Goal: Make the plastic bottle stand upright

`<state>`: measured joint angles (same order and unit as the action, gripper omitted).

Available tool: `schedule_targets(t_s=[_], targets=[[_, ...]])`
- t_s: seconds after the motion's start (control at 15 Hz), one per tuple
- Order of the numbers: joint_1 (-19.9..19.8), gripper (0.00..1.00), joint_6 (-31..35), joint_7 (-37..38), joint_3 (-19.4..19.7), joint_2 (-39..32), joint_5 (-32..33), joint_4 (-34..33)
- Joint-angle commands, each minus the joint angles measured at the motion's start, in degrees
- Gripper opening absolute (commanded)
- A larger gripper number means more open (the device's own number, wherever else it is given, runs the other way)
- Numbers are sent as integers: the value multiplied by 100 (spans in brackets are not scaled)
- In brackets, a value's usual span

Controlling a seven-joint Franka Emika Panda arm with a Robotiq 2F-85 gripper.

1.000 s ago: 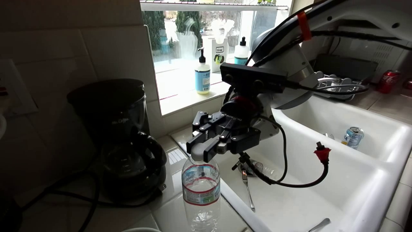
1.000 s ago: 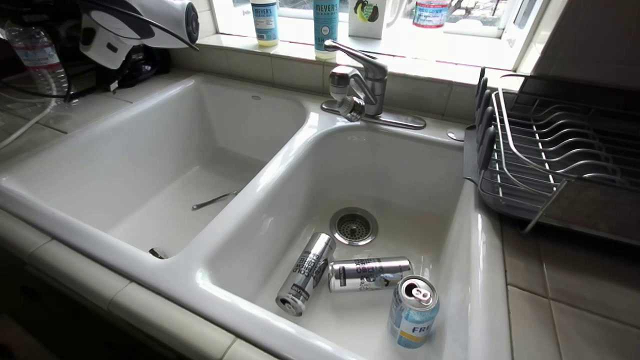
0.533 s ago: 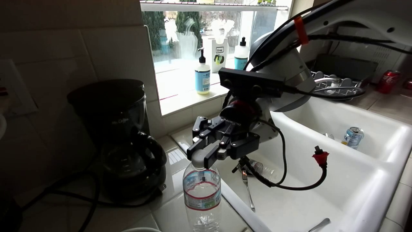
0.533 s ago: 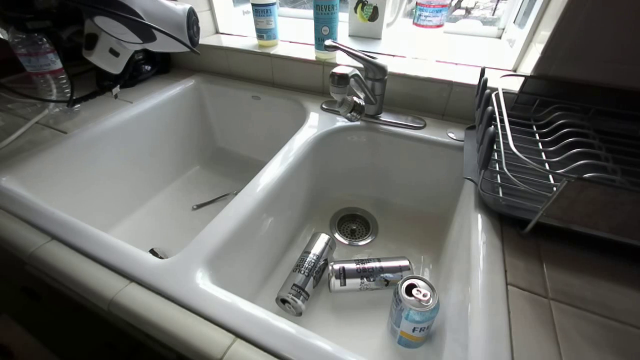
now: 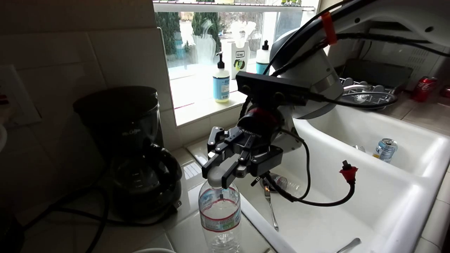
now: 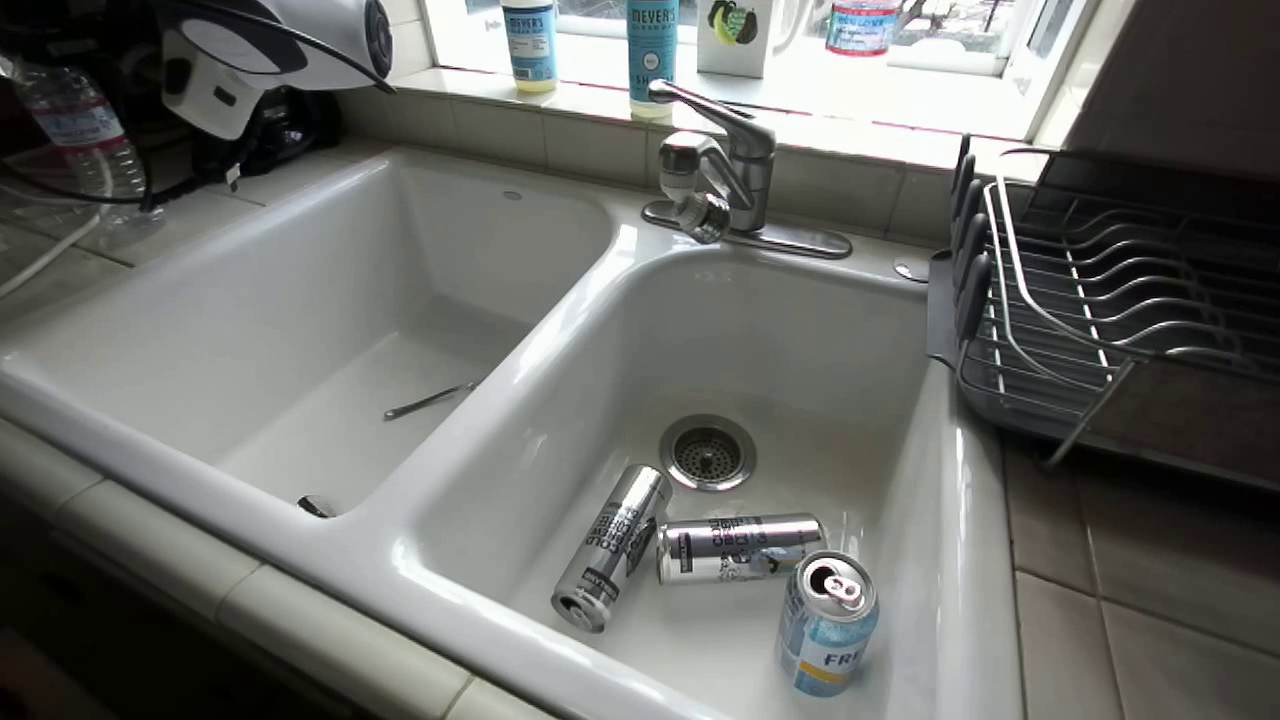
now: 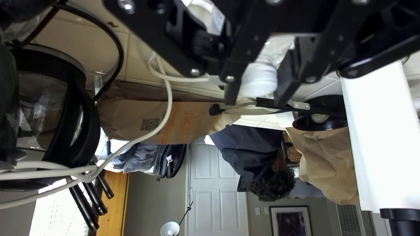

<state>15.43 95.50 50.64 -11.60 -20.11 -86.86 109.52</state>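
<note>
It's the white cap (image 7: 259, 80) that the gripper (image 5: 216, 178) has hold of, its fingers (image 5: 230, 175) clenched on either side, and I can see the sense in that: the cap ought to be the stiffest part to pinch, while the thin clear walls below would likely buckle under a squeeze. The plastic bottle (image 5: 220, 219) is cap up and close to upright at the tiled bench (image 5: 186, 230), between the coffee maker (image 5: 130, 119) and the sink (image 5: 330, 172). Its foot is out of sight or murky wherever I look, so I can't tell whether it touches the bench. The gripper points in from the sink side, nearer level than straight down, presumably so that the bottle can hang plumb from its neck rather than be tipped by the hold. As a spot it seems well picked, flat and broad enough to stand on, though the sink's edge runs just beside it and a careless release could send it over. By my reading the standing-up is nearly done; what's left is to settle the foot squarely, then part the fingers evenly, because a bottle that looks empty will probably topple at a nudge.
</note>
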Motion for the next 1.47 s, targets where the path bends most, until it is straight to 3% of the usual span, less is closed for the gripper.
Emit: schedule_targets(t_s=[0.0, 0.33, 0.93, 1.4], targets=[[81, 64, 183, 27, 28, 11, 101, -64], [86, 99, 183, 21, 24, 48, 98, -46], [116, 100, 252, 37, 18, 327, 161, 32], [100, 100, 327, 113, 31, 940, 504, 198]])
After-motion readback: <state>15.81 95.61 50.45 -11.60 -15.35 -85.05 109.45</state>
